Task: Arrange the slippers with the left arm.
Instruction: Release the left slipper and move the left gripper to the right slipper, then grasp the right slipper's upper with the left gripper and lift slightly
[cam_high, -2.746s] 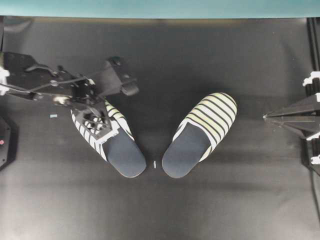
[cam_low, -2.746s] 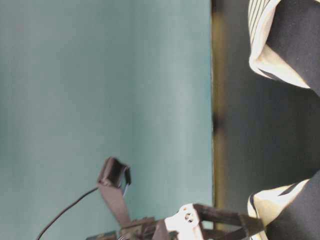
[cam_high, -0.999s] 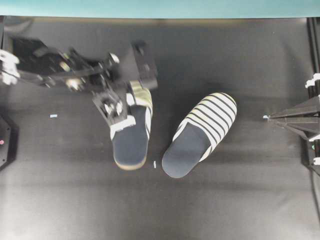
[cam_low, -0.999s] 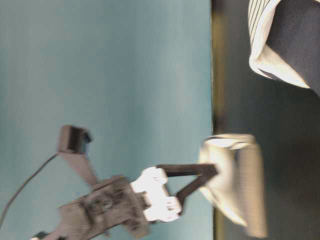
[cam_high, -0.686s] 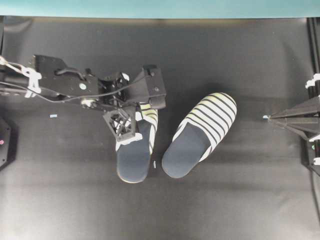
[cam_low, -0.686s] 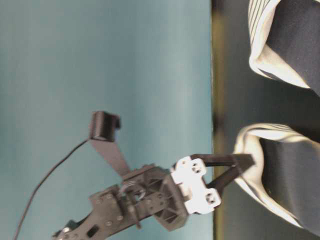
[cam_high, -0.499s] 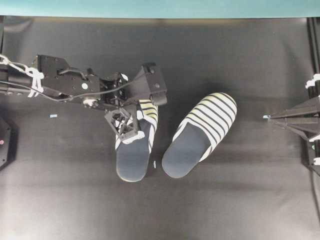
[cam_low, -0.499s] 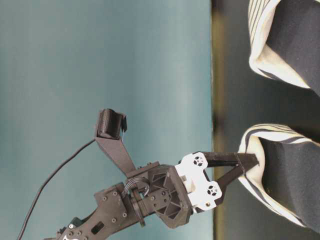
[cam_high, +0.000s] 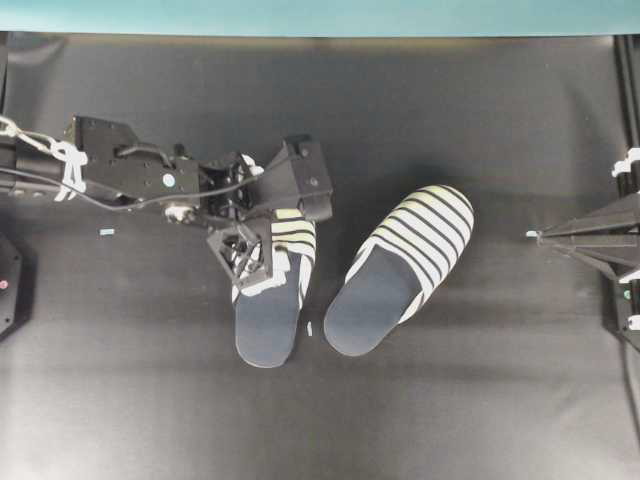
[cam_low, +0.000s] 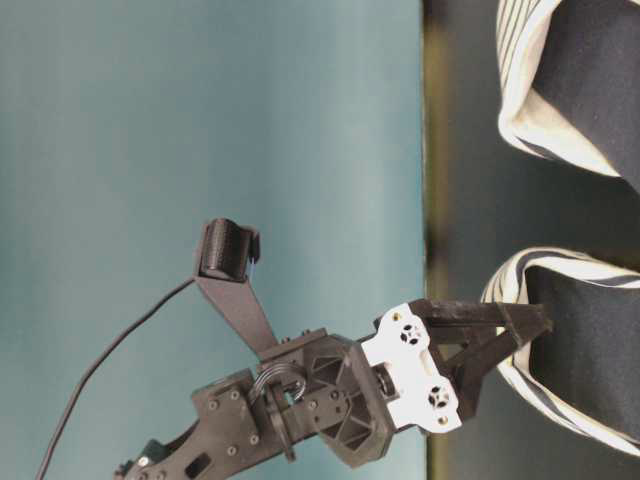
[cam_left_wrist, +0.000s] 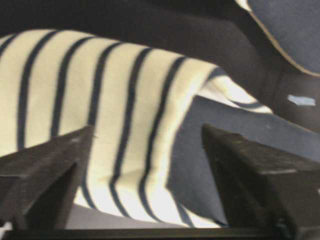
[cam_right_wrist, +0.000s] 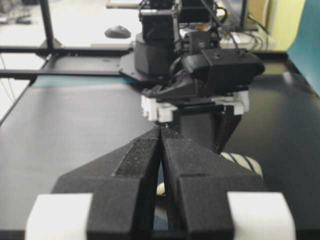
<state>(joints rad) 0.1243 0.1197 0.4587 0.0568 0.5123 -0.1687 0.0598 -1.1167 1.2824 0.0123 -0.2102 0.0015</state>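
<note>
Two striped slippers lie on the black table. The left-hand slipper (cam_high: 268, 320) points its toe to the back and heel to the front, close beside the right-hand slipper (cam_high: 400, 265), which lies slanted. My left gripper (cam_high: 255, 265) is over the left-hand slipper's upper edge. In the left wrist view the left gripper (cam_left_wrist: 147, 135) is open: one finger (cam_left_wrist: 50, 165) over the stripes (cam_left_wrist: 100, 100), the other over the navy insole. It also shows in the table-level view (cam_low: 530, 328). My right gripper (cam_high: 528, 235) is shut and empty at the right edge (cam_right_wrist: 161, 129).
A small white scrap (cam_high: 309, 328) lies between the two heels. A bluish scrap (cam_high: 106, 232) lies at the left. The teal wall (cam_high: 320, 15) runs along the table's back edge. The left wrist camera mount (cam_high: 305, 180) hangs over the slipper's toe.
My left gripper moved the left-hand slipper to the right, turned it from slanted to heel-front, and set it beside the other. The jaws now stand apart. The right arm has not moved.
</note>
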